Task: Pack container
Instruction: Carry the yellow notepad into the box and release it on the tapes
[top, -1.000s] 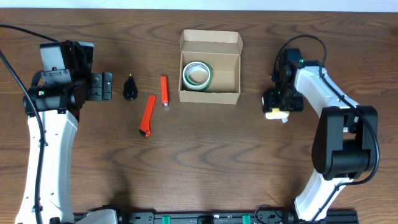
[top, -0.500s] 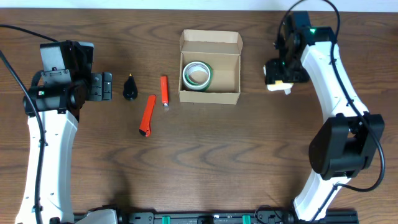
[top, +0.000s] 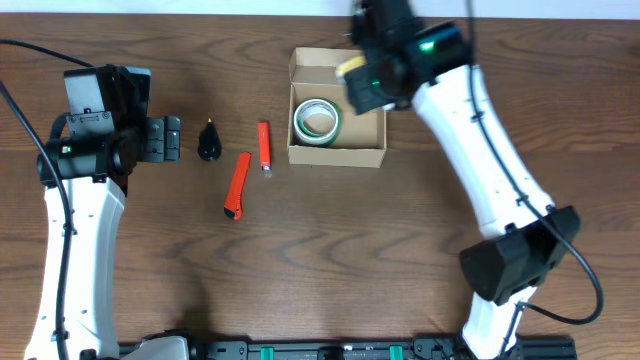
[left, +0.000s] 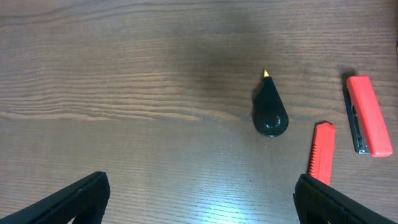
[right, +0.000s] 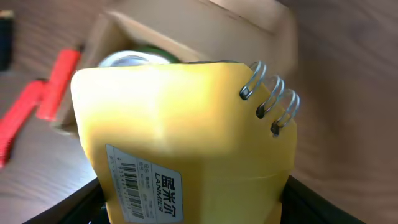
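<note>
Brown wood-grain table (top: 330, 260) under everything. Right arm stretched far across it, right gripper (top: 362, 82) over the right half of the container (top: 337, 155), clamped on a yellow spiral-bound pad (right: 186, 124). Held clear above the box, broad face toward the wrist camera, wire coil at upper right, barcode label low. Judged a carry pose, lined up for a drop into the free half.

Container: open cardboard box at top centre of the table, lid flap standing back at the far edge. Left half already taken by a green-and-white tape roll (top: 317, 121) lying flat; right half bare cardboard, hence the aim there. Likely snag: breadth of the pad close to that of the free space, so risk of catching on a wall or landing on the roll. Cannot tell the clearance from these views.

Left gripper (left: 202, 199) parked well left of the box, fingers wide apart, nothing between them, out of the way.

Loose on the wood between it and the box:
- long orange-red cutter (top: 237, 185)
- shorter orange-red tool (top: 264, 145), near the box's left wall
- black teardrop-shaped piece (top: 209, 141)

All apart from one another, none under the right arm. Probably later candidates for packing.
</note>
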